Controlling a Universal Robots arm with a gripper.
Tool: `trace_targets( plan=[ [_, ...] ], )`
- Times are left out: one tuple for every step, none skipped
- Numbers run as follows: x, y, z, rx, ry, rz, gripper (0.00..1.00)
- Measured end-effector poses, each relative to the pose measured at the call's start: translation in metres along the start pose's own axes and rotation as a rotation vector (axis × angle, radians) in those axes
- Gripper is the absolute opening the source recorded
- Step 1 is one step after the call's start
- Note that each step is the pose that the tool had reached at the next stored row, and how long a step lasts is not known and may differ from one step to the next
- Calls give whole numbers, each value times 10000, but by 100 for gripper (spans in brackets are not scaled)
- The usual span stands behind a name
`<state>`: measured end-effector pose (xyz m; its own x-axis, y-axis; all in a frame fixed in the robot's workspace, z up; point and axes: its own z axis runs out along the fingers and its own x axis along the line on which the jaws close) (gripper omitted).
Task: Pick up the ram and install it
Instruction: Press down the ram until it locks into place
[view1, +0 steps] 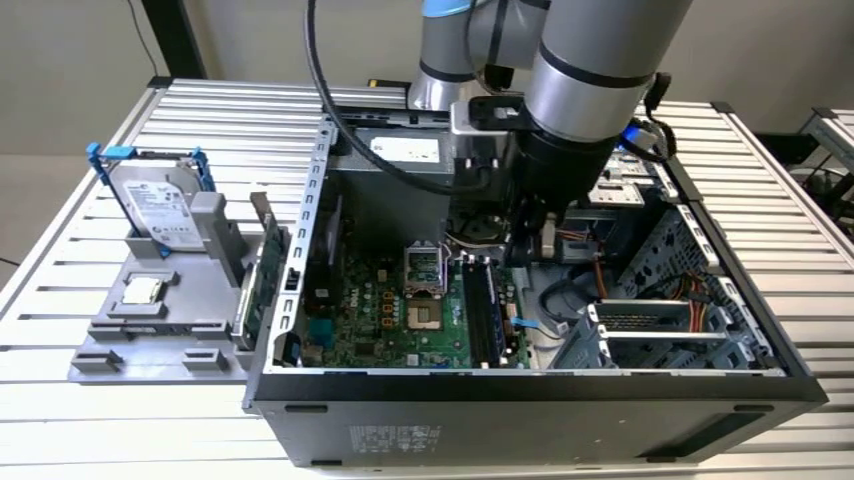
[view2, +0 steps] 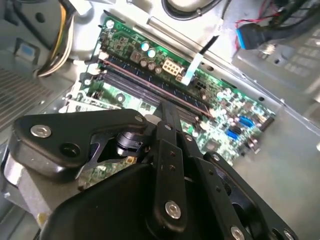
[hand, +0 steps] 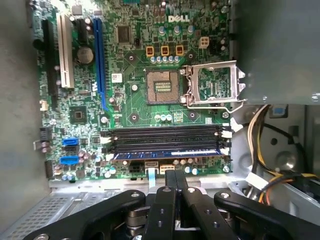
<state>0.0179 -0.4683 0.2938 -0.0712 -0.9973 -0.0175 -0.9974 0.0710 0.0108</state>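
- Currently the grey, tubular robot arm (view1: 587, 70) reaches down into the open black tower computer case (view1: 534, 390), which lies on its side on a ribbed white metal table (view1: 787, 200).
- Both wrist views show the black two-fingered gripper (hand: 175, 175) with its fingers pressed flat together. Nothing is pinched between them.
- In the second wrist view the gripper's tips (view2: 168, 107) sit right at the row of long black memory slots (view2: 150, 82). Whether they press on it or hover just above cannot be told.
- The ram (hand: 167, 155), a long, thin strip that looks bluish-grey edge-on, appears to stand in the slot nearest the board's edge. It runs the full length of the slot between white end latches (hand: 225, 150) and crosses just ahead of the fingertips. Whether it is fully seated cannot be told.
- The remaining black slots (hand: 165, 135) lie parallel beside it on the green motherboard (hand: 135, 105).
- Further along the board is the square processor socket (hand: 165, 87), and beside it a silver metal socket frame (hand: 212, 87).
- Outside the case, toward the exterior view's left, a grey plastic parts stand (view1: 147, 330) rests on the table.
- On that stand, a silver hard drive in a blue frame (view1: 158, 205) stands upright, and a green expansion card with a metal bracket (view1: 271, 260) stands on edge just beside the case wall.
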Motion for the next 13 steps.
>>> trace_targets(
  plan=[
    [-1, 1, -48, 0, 1, 0, 0],
    [-2, 1, -93, 0, 0, 0, 0],
    [-2, 1, -136, -1, 1, -1, 0],
    [-3, 2, -181, 0, 1, 0, 0],
    [-4, 2, -224, -2, 3, -1, 0],
    [-4, 0, -228, -13, 2, -2, 0],
    [-4, -1, -228, -14, 0, -1, 0],
    [-5, -1, -228, -15, 0, 0, 0],
    [-5, -3, -228, -15, 0, 0, 0],
    [-5, -4, -228, -15, 0, 0, 0],
    [-5, -6, -229, -16, 2, -1, 0],
    [-5, -7, -229, -15, 1, 0, 0],
    [-5, -8, -229, -15, 2, 0, 0]
  ],
)
